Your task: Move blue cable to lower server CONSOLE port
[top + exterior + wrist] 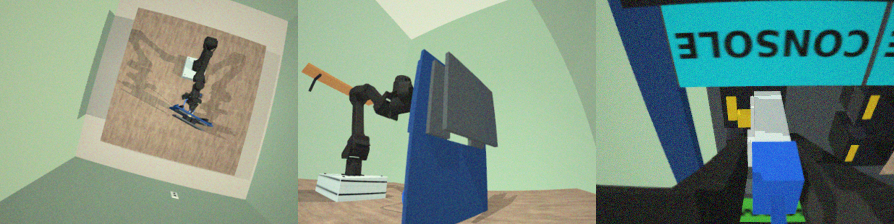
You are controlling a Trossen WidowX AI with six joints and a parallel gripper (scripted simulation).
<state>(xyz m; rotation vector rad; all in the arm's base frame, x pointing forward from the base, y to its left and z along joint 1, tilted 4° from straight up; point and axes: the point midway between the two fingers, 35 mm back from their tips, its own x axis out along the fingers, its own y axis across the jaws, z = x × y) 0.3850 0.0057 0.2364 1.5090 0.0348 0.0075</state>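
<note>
- Top: our tool [192,110] reaches the blue rack [206,123] above the table [155,134].
- Exterior: the rack [446,181] hides our tool's fingertips.
- Wrist: our tool [768,140] is partly closed, gripping the blue-and-clear plug [776,165] at the dark port [737,95] beside the upside-down CONSOLE label [771,44].

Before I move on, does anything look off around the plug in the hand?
No damage shows. The plug sits between the hand's fingers; the CONSOLE label reads upside down in the wrist view, probably just camera orientation.
</note>
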